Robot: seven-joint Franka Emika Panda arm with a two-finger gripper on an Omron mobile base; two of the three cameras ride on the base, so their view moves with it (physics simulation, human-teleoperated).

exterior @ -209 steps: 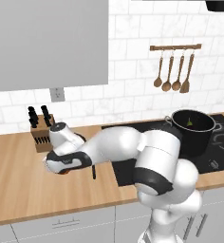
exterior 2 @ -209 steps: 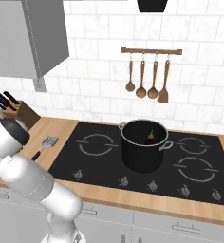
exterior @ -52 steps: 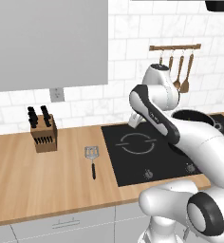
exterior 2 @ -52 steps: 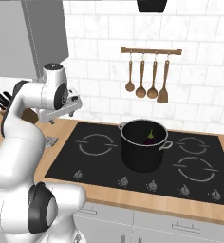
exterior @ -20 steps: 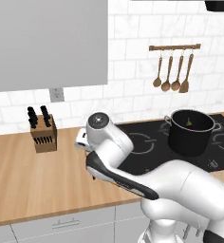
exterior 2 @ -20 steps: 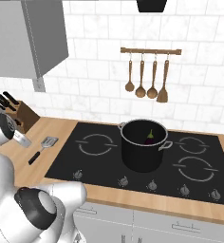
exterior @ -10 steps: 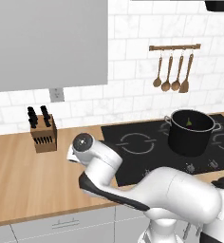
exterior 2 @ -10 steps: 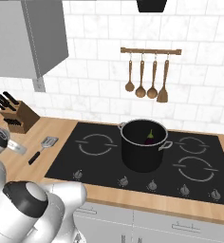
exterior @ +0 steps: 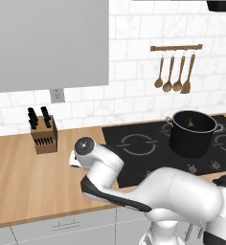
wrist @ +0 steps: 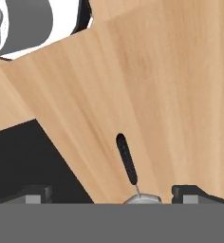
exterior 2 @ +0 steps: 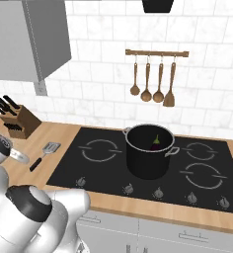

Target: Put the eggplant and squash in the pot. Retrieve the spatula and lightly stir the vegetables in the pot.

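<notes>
— Progress first: what can be judged done?

— The eggplant (exterior 2: 156, 143) is seen inside the pot (exterior 2: 149, 153), its green cap up against the far wall. The pot stands on the hob, well away from the pincer (wrist: 107, 194). The squash cannot be made out in the pot's dark interior, so its placing can only be presumed, not confirmed.

— And what is left?

— The spatula (exterior 2: 42, 154) has not yet been picked up; it lies flat on the wooden worktop (wrist: 171, 95), beside the edge of the black cooktop (exterior 2: 138, 165). Fetching it and the light stirring are judged to remain.

— How is the pincer set?

— It is spread wide, with nothing gripped. In the hand view the two dark fingertips (wrist: 187, 193) are seen far apart at the bottom, and the spatula's slim black handle runs away from the gap between them, the silver head lying nearest, just at the pincer's mouth. No contact can be seen.

— So the step in hand?

— An approach to the spatula is judged to be under way, with closing still to be done.
</notes>
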